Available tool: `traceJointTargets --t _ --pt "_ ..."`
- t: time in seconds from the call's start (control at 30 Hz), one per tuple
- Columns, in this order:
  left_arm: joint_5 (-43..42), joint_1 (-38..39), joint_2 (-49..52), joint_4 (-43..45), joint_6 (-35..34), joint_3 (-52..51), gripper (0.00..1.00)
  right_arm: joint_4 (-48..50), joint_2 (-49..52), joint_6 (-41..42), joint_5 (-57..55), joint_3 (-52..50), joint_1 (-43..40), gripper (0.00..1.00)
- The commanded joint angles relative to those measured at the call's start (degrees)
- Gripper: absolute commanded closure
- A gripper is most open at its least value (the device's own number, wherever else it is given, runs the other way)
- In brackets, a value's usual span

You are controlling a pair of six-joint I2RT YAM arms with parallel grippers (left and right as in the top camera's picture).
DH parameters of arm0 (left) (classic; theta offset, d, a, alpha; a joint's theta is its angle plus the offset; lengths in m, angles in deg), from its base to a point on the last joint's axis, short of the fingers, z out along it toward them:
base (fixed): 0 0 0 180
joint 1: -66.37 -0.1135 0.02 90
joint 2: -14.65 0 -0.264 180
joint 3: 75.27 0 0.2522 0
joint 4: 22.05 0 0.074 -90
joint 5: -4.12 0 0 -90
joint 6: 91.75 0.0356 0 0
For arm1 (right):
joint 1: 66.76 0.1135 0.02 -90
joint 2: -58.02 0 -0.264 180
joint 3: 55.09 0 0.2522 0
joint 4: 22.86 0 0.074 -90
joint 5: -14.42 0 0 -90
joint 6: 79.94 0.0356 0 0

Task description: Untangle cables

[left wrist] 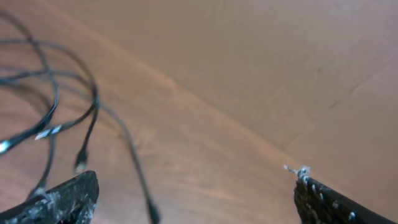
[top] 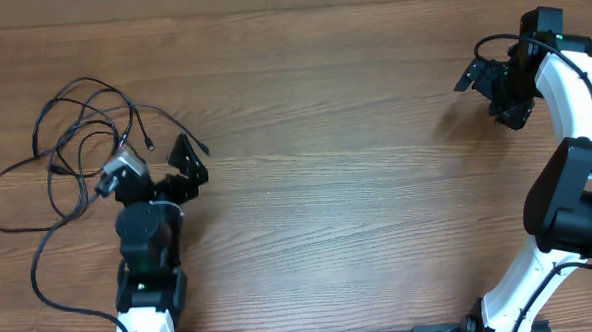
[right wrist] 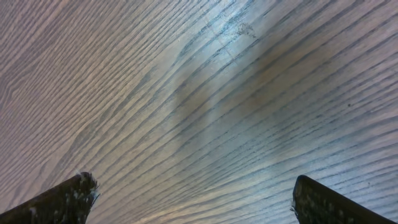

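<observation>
Thin black cables [top: 82, 125] lie in loose loops at the left of the table [top: 327, 185], with no single long axis; two free plug ends point right, toward the table's middle. The left gripper [top: 194, 160], just beside them, has its jaws spread wide and holds nothing. The right gripper [top: 488, 98], well apart at the far right, is likewise spread and holds nothing.

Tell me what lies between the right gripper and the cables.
In the overhead view, bare wooden table runs nearly all the way from the right gripper to the cables; only the open left gripper sits at the tangle's near edge.
</observation>
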Motion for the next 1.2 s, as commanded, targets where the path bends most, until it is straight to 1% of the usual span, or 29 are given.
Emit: traceJointTargets --t 0.0,0.13,0.23,0.3,0.4,0.67,0.77,0.87,1.1,1.17 --pt "-0.61 0.28 -3.21 0.96 1.11 -5.31 0.0 0.2 -1.75 -0.22 0.48 0.87 -0.11 0.0" --pt "-1.03 0.28 -6.38 3.63 1.09 -10.75 0.0 0.2 -1.75 -0.22 0.5 0.87 -0.11 0.0" --pt "-0.79 0.28 -10.23 3.98 1.11 -15.15 0.0 0.2 -1.75 -0.22 0.48 0.87 -0.11 0.0" --pt "-0.37 0.09 -12.55 1.49 1.6 -15.58 0.0 0.2 -1.75 -0.22 0.48 0.87 -0.11 0.0" --pt "-2.05 -0.09 -17.77 -2.21 4.87 -15.61 0.0 0.2 -1.75 -0.22 0.48 0.87 -0.11 0.0" --pt "-2.56 -0.09 -32.72 -22.25 12.13 -15.61 0.0 0.2 -1.75 -0.22 0.48 0.87 -0.11 0.0" --pt "-2.6 -0.09 -38.75 -29.46 12.74 -15.61 0.0 0.2 -1.75 -0.22 0.48 0.87 -0.11 0.0" --pt "-5.22 -0.09 -43.34 -30.18 19.06 -15.61 0.0 0.2 -1.75 -0.22 0.48 0.87 -0.11 0.0" --pt "-6.23 0.02 -50.86 -30.38 24.2 -15.56 0.0 0.2 -1.75 -0.22 0.48 0.87 -0.11 0.0" --pt "-6.45 0.02 -51.12 -30.47 24.35 -15.56 0.0 0.2 -1.75 -0.22 0.48 0.87 -0.11 0.0"
